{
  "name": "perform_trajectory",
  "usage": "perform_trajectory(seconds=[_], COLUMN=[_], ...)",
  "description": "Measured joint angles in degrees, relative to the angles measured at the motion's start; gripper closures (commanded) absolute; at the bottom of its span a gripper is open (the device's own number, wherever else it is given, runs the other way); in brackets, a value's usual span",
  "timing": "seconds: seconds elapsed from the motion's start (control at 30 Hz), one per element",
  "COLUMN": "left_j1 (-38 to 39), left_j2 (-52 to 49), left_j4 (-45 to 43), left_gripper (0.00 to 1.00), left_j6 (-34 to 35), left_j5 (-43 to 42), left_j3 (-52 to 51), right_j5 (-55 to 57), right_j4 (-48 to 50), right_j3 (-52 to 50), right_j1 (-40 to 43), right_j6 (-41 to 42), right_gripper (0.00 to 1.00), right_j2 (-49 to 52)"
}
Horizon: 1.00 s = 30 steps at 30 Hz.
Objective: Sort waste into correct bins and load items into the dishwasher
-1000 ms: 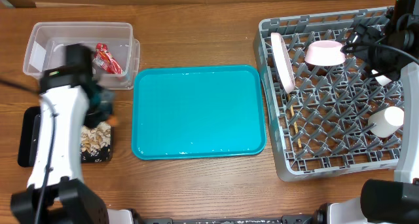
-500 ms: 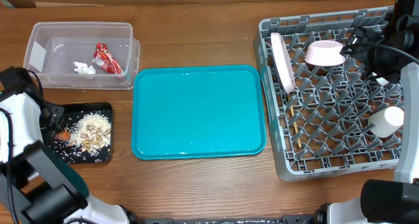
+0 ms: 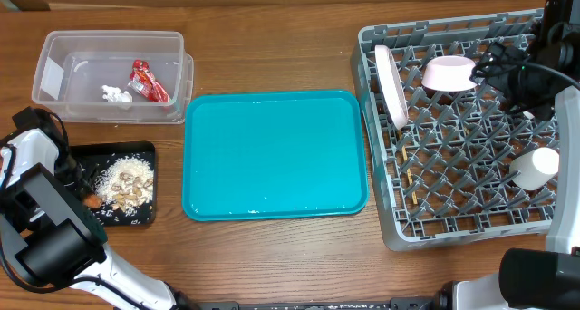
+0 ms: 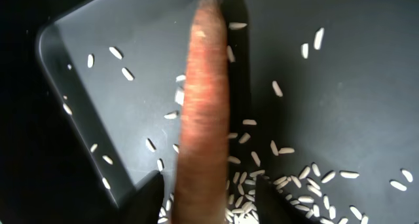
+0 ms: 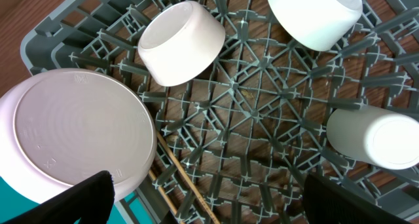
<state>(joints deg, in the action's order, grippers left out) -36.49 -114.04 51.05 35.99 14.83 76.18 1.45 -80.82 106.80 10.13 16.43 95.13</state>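
Inside clear tub [image 3: 82,74], red wrapper [image 3: 149,82], print unreadably small

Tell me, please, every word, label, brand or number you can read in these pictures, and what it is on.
None can be read in any view.
White plate: small raised marks near its rim, too small to read.
Red-and-silver wrapper: any print is too small to read.
Clear tub: a white patch on its left wall, too blurred to tell if it bears text.
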Motion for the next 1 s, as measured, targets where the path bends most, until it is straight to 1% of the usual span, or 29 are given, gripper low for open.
perform_trajectory(seconds=[0.03,0.07,0.17,0.27,0.37,0.47,0.53,0.63,0.73,0.8,0.9,1.0], left_j1=[0.0,0.0,0.0,0.0,0.2,1.6,3.7,9.3,17.0,23.3,29.3,32.9], left_j2=[0.0,0.0,0.0,0.0,0.4,3.1,5.8,10.2,13.5,14.6,14.3,14.3], left_j4=[0.2,0.5,3.4,7.5,12.7,16.4,17.1,18.3,22.0,27.3,35.9,41.7], left_gripper=[0.19,0.18,0.15,0.15,0.13,0.13,0.07,0.00,0.00,0.00,0.00,0.00], left_j6=[-0.1,-0.2,0.0,0.0,0.0,-1.2,-3.8,-11.3,-18.5,-22.8,-25.6,-26.9], left_j5=[0.0,0.0,-0.1,-0.4,-0.7,-1.4,-3.3,-8.6,-13.9,-16.8,-18.6,-19.2], left_j3=[0.0,0.0,0.2,2.1,6.8,13.8,18.3,24.2,27.0,27.5,27.4,27.3], right_j5=[0.0,0.0,0.0,0.0,-0.9,-4.4,-6.9,-9.3,-10.5,-11.2,-11.8,-12.0], right_j4=[0.0,0.0,0.0,0.4,1.2,2.4,3.0,3.4,3.0,1.2,-3.1,-6.3], right_j3=[0.0,0.0,0.0,0.0,0.0,0.0,0.0,0.0,0.0,0.0,0.0,0.0], right_j1=[0.0,0.0,0.0,0.0,0.0,0.0,-0.1,-1.2,-3.8,-6.7,-10.0,-11.5], right_j6=[0.0,0.0,0.0,-0.4,-1.8,-5.4,-7.5,-9.7,-10.7,-11.2,-11.7,-11.9], right_gripper=[0.06,0.06,0.02,0.02,0.01,0.01,0.00,0.00,0.00,0.00,0.00,0.00], right_j2=[0.0,0.0,0.0,0.0,0.0,0.0,0.0,0.0,0.0,0.0,0.6,2.0])
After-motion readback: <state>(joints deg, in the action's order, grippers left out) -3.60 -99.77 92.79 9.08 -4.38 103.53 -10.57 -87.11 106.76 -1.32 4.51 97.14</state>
